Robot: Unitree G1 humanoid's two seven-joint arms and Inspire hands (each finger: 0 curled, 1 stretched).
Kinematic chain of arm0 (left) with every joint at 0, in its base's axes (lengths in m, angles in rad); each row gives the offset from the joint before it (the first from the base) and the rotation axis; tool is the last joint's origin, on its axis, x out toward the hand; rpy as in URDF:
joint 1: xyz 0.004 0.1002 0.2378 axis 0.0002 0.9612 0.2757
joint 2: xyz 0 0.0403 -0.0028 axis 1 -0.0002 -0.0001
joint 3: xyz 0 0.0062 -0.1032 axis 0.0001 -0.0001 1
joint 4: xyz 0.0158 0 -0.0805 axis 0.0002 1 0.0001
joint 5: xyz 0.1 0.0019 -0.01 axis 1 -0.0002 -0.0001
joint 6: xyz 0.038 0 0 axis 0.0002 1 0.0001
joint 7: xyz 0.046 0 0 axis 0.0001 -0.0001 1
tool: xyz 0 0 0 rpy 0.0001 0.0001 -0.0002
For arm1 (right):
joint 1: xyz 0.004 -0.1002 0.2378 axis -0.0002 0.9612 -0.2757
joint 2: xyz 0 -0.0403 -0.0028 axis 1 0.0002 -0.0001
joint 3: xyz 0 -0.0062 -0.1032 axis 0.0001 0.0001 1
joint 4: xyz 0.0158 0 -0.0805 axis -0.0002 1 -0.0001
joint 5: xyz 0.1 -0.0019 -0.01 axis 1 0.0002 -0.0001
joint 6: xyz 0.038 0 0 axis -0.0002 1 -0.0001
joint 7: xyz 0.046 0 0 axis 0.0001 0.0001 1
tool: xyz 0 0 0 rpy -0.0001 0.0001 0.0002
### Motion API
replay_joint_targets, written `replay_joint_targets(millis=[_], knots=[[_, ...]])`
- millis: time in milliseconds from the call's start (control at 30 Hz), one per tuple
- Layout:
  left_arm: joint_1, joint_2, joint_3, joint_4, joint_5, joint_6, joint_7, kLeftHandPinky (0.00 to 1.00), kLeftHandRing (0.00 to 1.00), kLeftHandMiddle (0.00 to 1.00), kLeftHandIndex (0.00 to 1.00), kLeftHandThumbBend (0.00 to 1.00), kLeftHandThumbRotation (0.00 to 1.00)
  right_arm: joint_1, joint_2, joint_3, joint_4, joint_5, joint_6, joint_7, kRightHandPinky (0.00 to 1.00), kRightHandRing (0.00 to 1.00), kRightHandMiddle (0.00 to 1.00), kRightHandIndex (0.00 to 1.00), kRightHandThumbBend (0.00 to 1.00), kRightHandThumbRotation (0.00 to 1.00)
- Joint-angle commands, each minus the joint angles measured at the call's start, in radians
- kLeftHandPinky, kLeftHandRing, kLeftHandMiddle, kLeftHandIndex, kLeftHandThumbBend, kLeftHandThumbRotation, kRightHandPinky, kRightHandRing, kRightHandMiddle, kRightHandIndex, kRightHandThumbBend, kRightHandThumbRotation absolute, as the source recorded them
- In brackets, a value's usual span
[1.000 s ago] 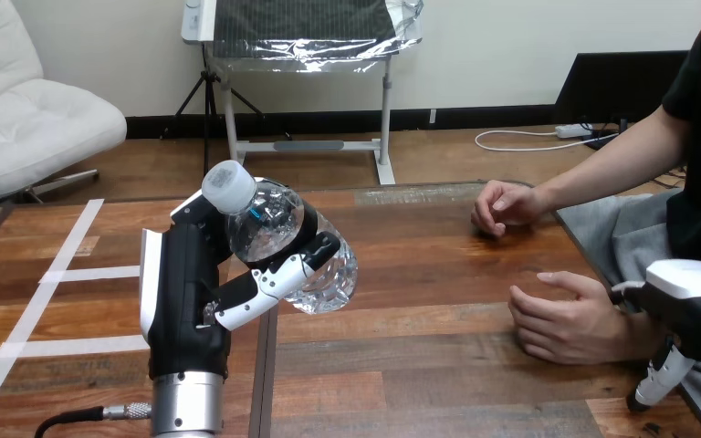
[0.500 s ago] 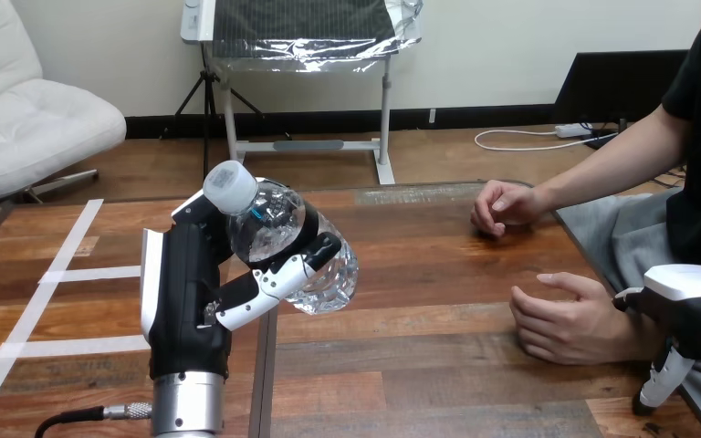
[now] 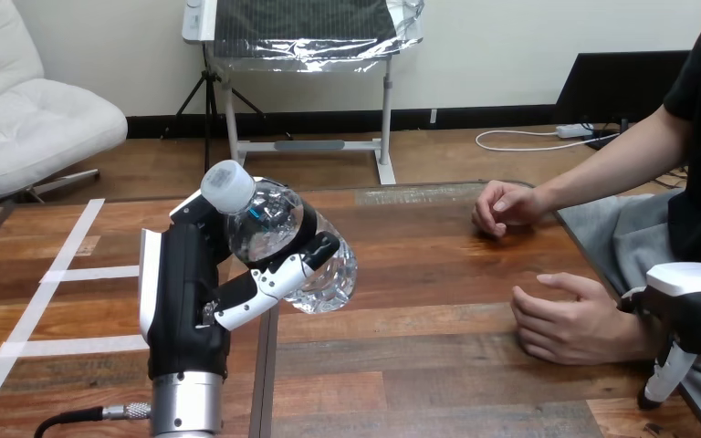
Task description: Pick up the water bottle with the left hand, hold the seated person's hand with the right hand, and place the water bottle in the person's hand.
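You have the left hand clamped round the water bottle, tilted and raised above the bench. Your right hand sits at the bench's right edge beside the person's nearer hand; it is open, but whether it holds anything cannot be told

The water bottle is clear plastic, shiny and a bit crinkly, with bright spots of light on it. Its cap is white plastic and looks dull. The left hand is dull black plastic with smooth, shiny white shells. The left forearm is silver metal with a soft shine. The right hand has a smooth white shell too. The table is dark brown wood, smooth and a little glossy, with strips of dull white tape near its left edge.
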Motion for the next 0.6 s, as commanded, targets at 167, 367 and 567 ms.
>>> replay_joint_targets(millis=[167,367,567], knots=[[-0.043,-0.009,0.002,-0.030,-0.001,-0.034,0.000,0.41,0.41,0.43,0.50,0.62,0.00,-0.096,-0.023,0.039,0.063,-0.035,0.030,-0.006,0.90,0.97,0.95,0.91,0.72,0.13],[-0.043,-0.007,0.002,-0.032,0.005,-0.029,0.002,0.41,0.41,0.43,0.50,0.62,0.00,-0.118,-0.019,0.065,0.100,-0.058,0.042,-0.020,0.88,0.96,0.94,0.91,0.71,0.12],[-0.044,-0.010,0.003,-0.034,0.008,-0.024,0.005,0.41,0.41,0.43,0.50,0.62,0.00,-0.138,-0.012,0.081,0.133,-0.067,0.052,-0.025,0.87,0.95,0.94,0.90,0.70,0.11]])
